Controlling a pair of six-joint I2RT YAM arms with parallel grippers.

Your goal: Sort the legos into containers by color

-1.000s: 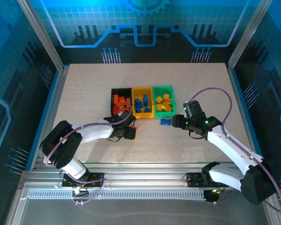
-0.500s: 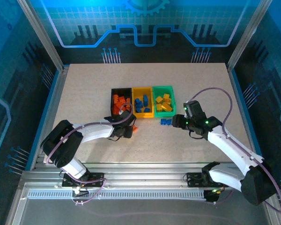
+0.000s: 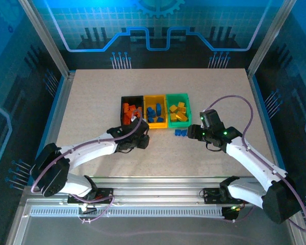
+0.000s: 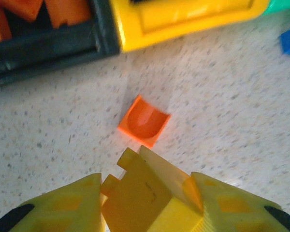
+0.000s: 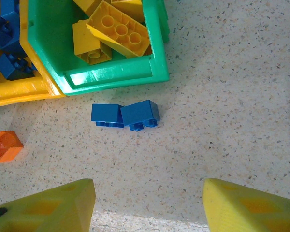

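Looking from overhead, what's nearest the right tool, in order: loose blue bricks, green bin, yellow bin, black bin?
1. Blue bricks, on the table beside the right tool.
2. Green bin, just behind them.
3. Yellow bin, middle.
4. Black bin, leftmost.

Your left arm (image 3: 86,149) stretches low from the lower left of the top view toward the centre, and your left gripper (image 4: 145,182) is clamped on a brick (image 4: 137,200) at the bottom of its wrist frame. Your right arm (image 3: 247,153) bends in from the lower right. Your right gripper (image 5: 147,187) has its fingers (image 5: 53,203) spread wide, one in each bottom corner of its wrist frame.
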